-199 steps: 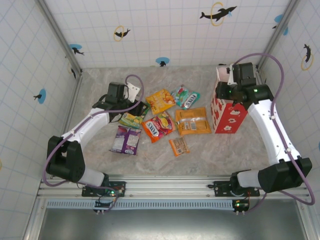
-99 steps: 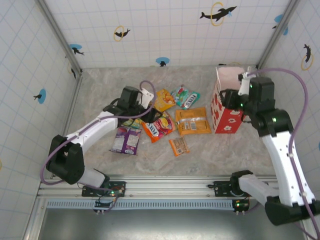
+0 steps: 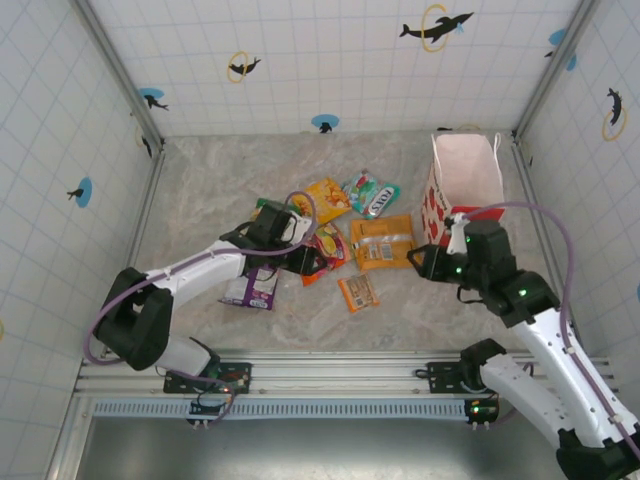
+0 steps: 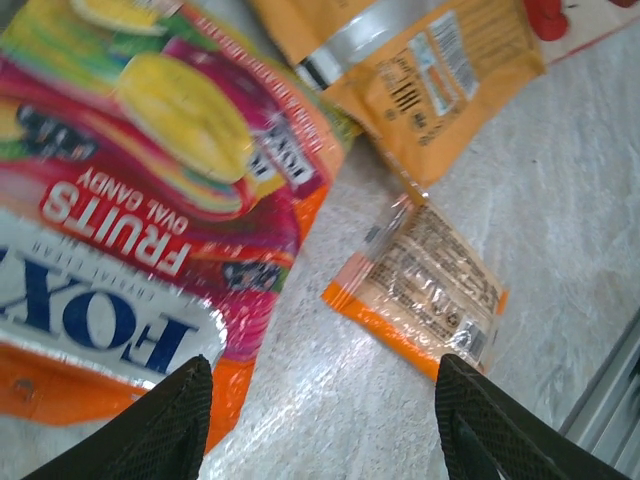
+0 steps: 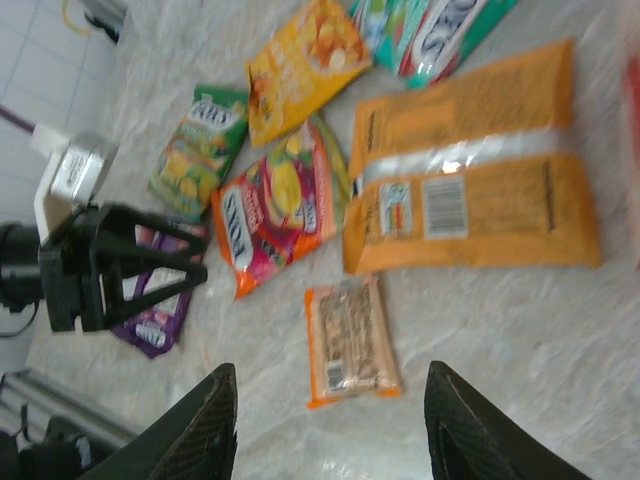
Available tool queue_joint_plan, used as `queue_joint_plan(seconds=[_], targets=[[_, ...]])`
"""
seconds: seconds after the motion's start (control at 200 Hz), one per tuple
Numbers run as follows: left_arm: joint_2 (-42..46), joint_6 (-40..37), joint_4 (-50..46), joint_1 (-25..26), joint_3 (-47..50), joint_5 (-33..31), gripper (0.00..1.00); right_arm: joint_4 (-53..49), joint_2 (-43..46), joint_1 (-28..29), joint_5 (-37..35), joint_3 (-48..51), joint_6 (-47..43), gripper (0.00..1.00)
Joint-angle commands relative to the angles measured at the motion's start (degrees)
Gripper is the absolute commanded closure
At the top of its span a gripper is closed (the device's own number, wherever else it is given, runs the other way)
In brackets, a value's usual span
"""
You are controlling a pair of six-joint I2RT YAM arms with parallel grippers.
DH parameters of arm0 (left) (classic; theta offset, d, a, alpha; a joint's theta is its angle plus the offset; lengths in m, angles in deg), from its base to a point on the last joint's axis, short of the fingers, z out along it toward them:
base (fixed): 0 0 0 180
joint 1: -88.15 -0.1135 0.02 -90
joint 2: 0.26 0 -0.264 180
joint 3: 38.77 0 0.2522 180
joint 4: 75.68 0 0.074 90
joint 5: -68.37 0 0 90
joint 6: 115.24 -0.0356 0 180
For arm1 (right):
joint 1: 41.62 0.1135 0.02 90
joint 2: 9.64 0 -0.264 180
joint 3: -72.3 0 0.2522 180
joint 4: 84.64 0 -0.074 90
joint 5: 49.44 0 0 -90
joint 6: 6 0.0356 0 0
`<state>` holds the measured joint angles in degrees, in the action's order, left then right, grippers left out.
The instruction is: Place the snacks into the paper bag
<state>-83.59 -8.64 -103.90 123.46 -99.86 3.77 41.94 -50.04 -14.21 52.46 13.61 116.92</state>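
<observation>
- Top view: the right hand (image 3: pixel 430 262) has left the paper bag (image 3: pixel 465 175), which stands at the far right, and swung toward the snacks (image 3: pixel 382 240). The left hand (image 3: pixel 298 256) has moved right.
- Left wrist: the left hand's fingers are apart and empty over the red packet (image 4: pixel 150 200).
- Right wrist: the right hand's fingers are apart and empty above the small orange bar (image 5: pixel 352 342), so bagging seems not yet begun.

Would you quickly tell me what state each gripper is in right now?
Left gripper: open, holding nothing.
Right gripper: open, holding nothing.

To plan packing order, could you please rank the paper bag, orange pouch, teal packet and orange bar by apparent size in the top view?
1. paper bag
2. orange pouch
3. teal packet
4. orange bar
</observation>
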Motion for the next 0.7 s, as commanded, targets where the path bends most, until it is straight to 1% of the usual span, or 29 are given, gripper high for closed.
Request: queue_joint_plan(seconds=[0.0,0.125,0.24,0.435,0.696], targets=[[2.04,9.92,2.2,-0.06,3.64,-2.59,0.39,7.11,2.14,6.14,-3.83,4.43,7.34,0.49],[2.43,16.96,6.25,-0.89,6.59,-5.66,0.37,10.41,2.07,14.06,-9.96,7.86,9.88,0.49],[0.77,21.9,8.61,-2.61,7.06,-7.24,0.37,13.15,0.61,18.36,-12.91,9.73,10.66,0.49],[-1.36,25.95,11.01,-3.71,6.9,-10.52,0.34,17.79,-1.76,20.04,-12.37,11.67,10.84,0.49],[-5.21,25.54,9.19,-4.06,4.8,-13.4,0.32,19.03,-3.42,20.23,-11.97,11.49,9.97,0.49]])
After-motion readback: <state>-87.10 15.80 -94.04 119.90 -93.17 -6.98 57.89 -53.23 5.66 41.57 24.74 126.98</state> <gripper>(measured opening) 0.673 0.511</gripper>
